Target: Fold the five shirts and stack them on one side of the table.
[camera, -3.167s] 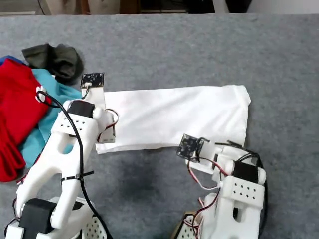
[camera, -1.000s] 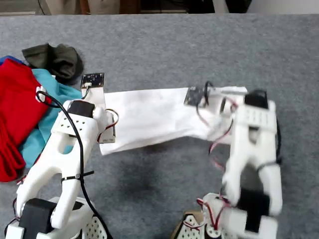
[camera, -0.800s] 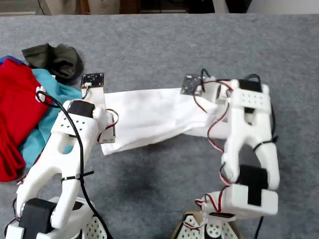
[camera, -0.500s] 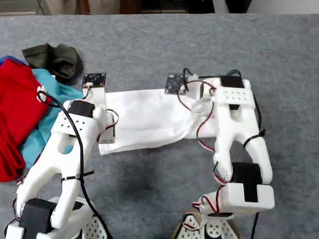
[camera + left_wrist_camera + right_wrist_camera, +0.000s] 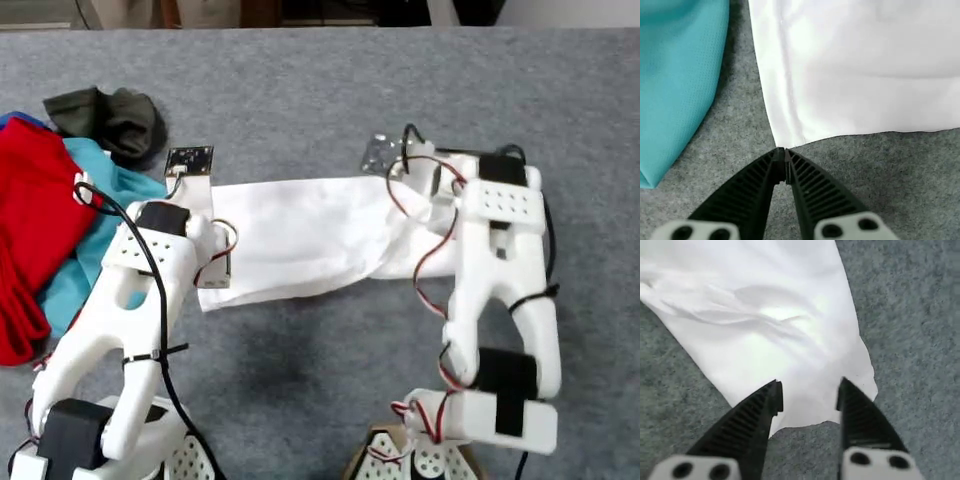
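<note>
While white shirt (image 5: 300,235) lies on grey desk (image 5: 300,90), left tool (image 5: 781,157) clamps its corner, right tool (image 5: 809,390) open, empty, high view adds red shirt (image 5: 30,220) at left.

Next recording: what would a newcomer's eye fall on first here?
The long white shirt lying across the middle of the table, an arm at each end: the left gripper shut at one corner, the right gripper open over the rumpled other end. A red shirt heaped on a teal shirt sits at the high view's left edge.
</note>
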You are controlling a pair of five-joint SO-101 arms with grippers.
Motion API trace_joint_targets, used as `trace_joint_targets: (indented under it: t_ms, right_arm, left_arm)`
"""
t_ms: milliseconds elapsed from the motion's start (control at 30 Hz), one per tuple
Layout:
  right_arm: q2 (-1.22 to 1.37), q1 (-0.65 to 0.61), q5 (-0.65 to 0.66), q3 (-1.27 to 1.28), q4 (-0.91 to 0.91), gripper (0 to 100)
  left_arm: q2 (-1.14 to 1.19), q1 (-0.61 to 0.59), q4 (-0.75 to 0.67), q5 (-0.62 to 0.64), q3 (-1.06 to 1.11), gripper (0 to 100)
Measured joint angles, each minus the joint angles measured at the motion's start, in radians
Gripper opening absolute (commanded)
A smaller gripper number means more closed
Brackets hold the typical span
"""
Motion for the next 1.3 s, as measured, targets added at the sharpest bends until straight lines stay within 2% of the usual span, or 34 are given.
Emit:
trace_joint_targets:
  t_ms: [67,200,300,400,500,767,1100,1300]
  right_arm:
    - [-0.026,0.014,-0.021,0.044,0.002,0.0]
    - [-0.057,0.089,-0.166,0.120,-0.077,0.4]
    - [-0.058,0.175,-0.327,0.184,-0.192,0.3]
    - [-0.058,0.236,-0.486,0.267,-0.305,0.3]
    - [-0.058,0.270,-0.582,0.347,-0.400,0.3]
    - [-0.058,0.296,-0.611,0.545,-0.626,0.3]
    - [-0.058,0.296,-0.611,0.552,-0.655,0.4]
    - [-0.058,0.296,-0.611,0.552,-0.655,0.4]
  left_arm:
    - [0.000,-0.015,0.018,0.021,-0.025,10]
    - [0.000,-0.121,0.058,0.126,-0.132,24]
    - [0.017,-0.175,0.069,0.212,-0.184,25]
    - [0.100,-0.176,0.069,0.210,-0.212,25]
    - [0.230,-0.166,0.069,0.210,-0.249,25]
    - [0.514,-0.163,0.064,0.210,-0.407,25]
    - [0.720,-0.181,0.061,0.209,-0.493,25]
    - [0.827,-0.180,0.040,0.210,-0.542,10]
